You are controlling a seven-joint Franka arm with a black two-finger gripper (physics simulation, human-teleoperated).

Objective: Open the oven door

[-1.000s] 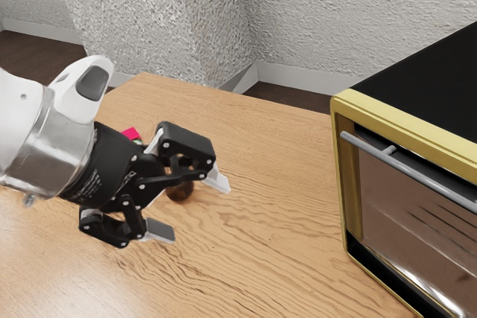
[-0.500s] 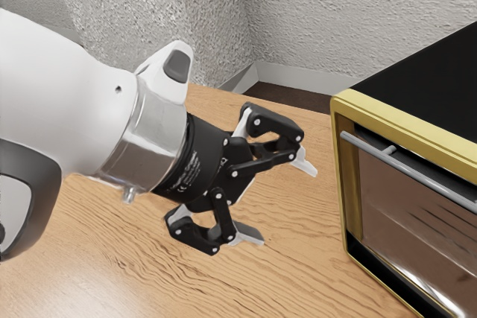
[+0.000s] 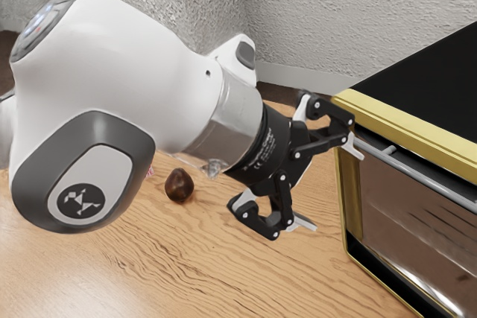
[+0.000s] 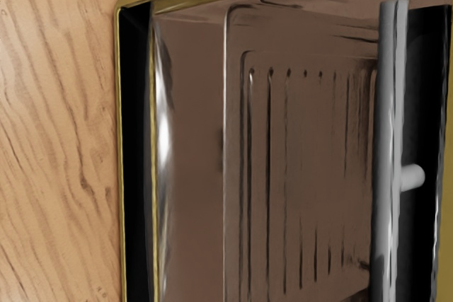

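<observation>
Oven (image 3: 432, 87) and handle (image 3: 428, 180) — cut off by the exterior view's right edge

Grey handle (image 4: 388, 139), seemingly glass oven door (image 4: 191, 153)

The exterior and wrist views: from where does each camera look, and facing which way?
Exterior view: beside the white arm, looking down over the wooden table; arm and black gripper show.
Wrist view: at the gripper, facing the brown glass door of the gold-framed black oven.
Shared: the door, its silver bar handle, the table.
</observation>
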